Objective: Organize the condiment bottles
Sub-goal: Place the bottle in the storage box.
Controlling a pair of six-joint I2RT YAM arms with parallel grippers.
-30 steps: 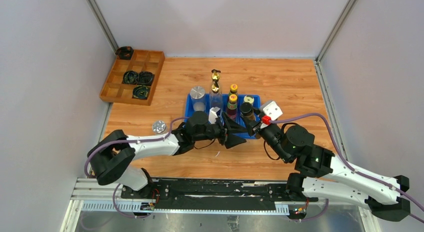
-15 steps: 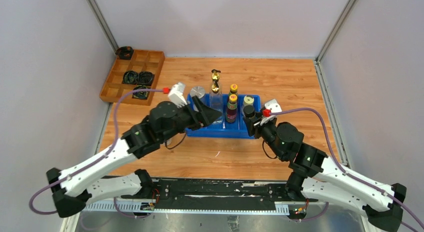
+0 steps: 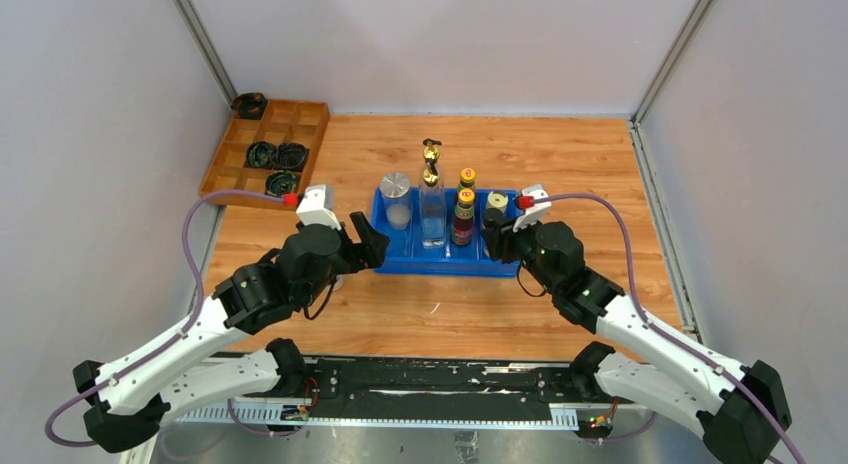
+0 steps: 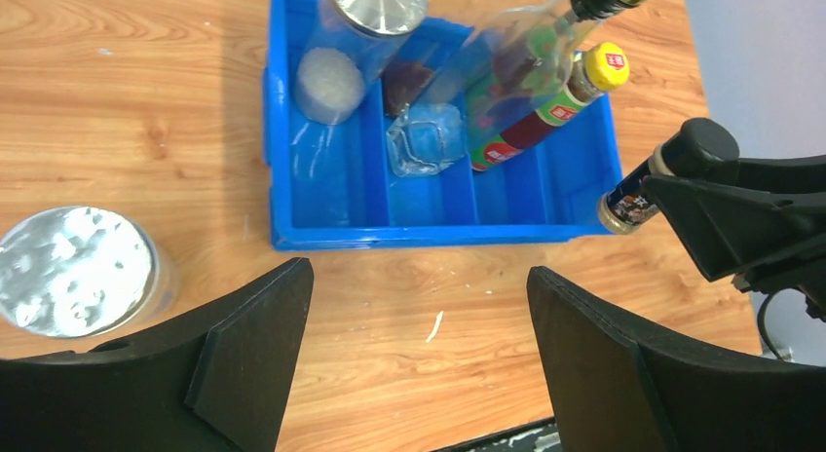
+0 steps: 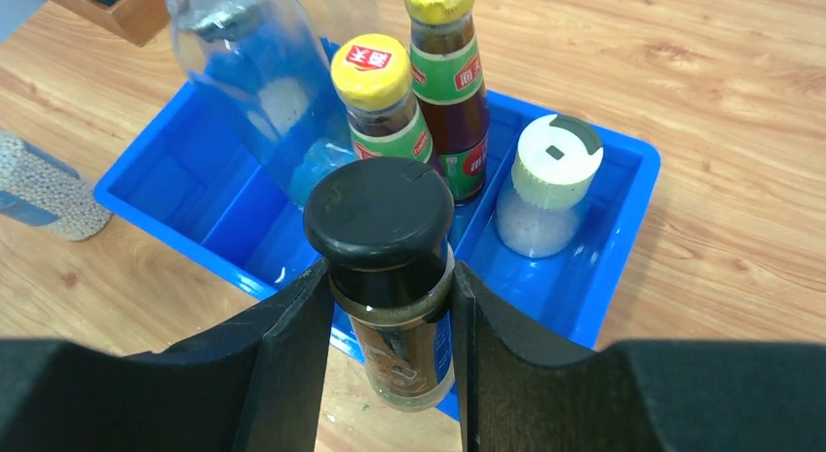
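The right gripper clamps a small black-capped bottle at the near right corner of the blue plastic divided bin, while the left gripper hangs spread and empty near a silver-lidded clear jar.

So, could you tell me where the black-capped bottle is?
Seen from above, the black-capped bottle is clamped in the right gripper at the blue bin's right end, beside the cream-lidded jar.
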